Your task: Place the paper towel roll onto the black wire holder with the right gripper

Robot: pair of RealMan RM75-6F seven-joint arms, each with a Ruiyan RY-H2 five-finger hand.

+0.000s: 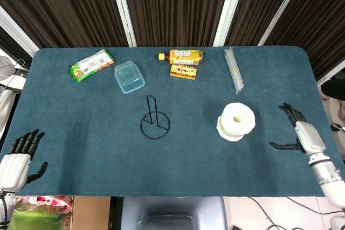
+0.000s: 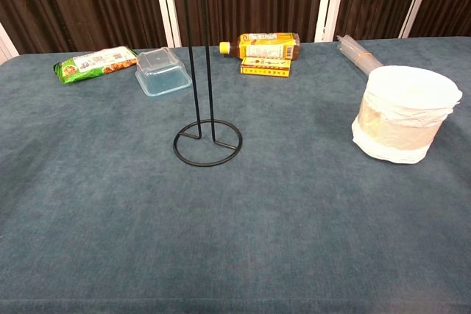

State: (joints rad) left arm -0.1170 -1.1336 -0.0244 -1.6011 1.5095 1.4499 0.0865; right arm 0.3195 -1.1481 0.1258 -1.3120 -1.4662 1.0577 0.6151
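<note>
Above blue table (image 1: 81,133), right hand (image 1: 299,133) spreads empty near paper towel roll (image 1: 235,120).

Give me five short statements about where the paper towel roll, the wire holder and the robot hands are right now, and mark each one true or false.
1. The paper towel roll stands on end on the table. True.
2. The roll is already threaded on the black wire holder. False: the holder is bare, the roll apart from it.
3. The right robot hand grips the roll. False: it is open, beside the roll, not touching.
4. The left robot hand holds nothing. True.
5. The clear container sits on the holder. False: it lies behind it.
</note>
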